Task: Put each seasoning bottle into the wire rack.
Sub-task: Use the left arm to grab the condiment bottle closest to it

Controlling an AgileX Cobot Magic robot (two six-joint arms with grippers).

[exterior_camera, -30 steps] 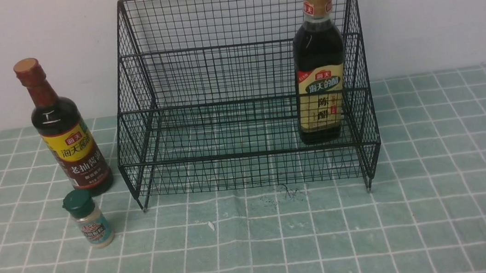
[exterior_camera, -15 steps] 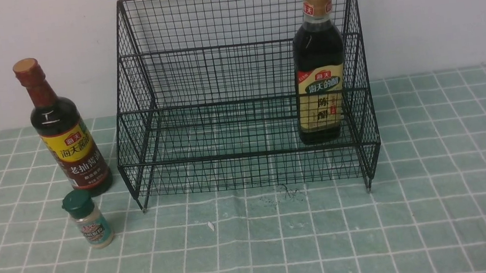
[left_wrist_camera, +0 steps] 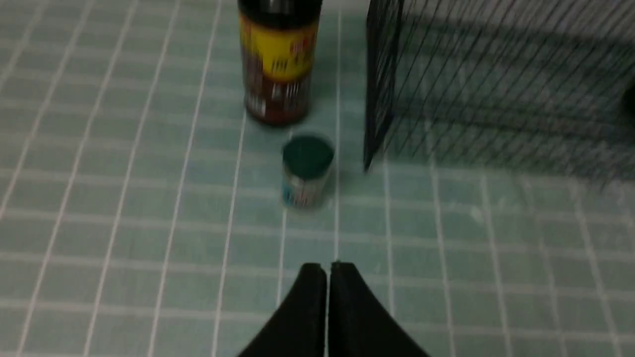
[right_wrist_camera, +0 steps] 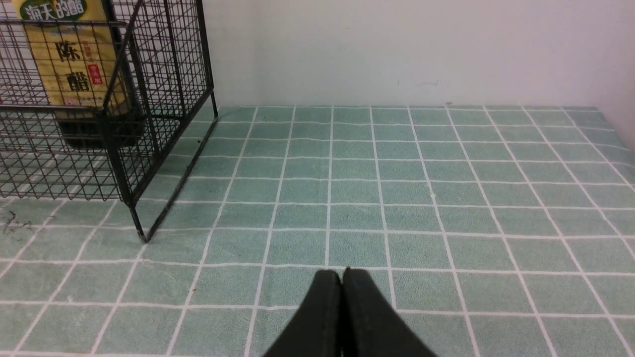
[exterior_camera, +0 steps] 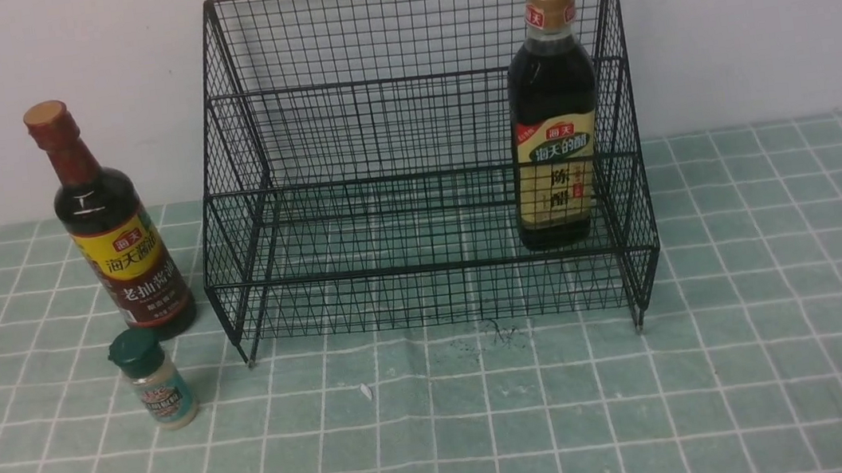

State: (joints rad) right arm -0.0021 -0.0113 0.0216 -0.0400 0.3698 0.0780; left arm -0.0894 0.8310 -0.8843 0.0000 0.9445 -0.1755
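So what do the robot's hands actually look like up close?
The left gripper and right gripper each end in two plain black jaws, broad at the base, tapering to rounded tips. No cables or markings show.

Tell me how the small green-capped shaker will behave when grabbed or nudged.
The green-capped shaker looks small, so probably light and easily shoved by a nudge. Its round body would likely roll if tipped. Its smooth clear wall may slip in a loose grip.
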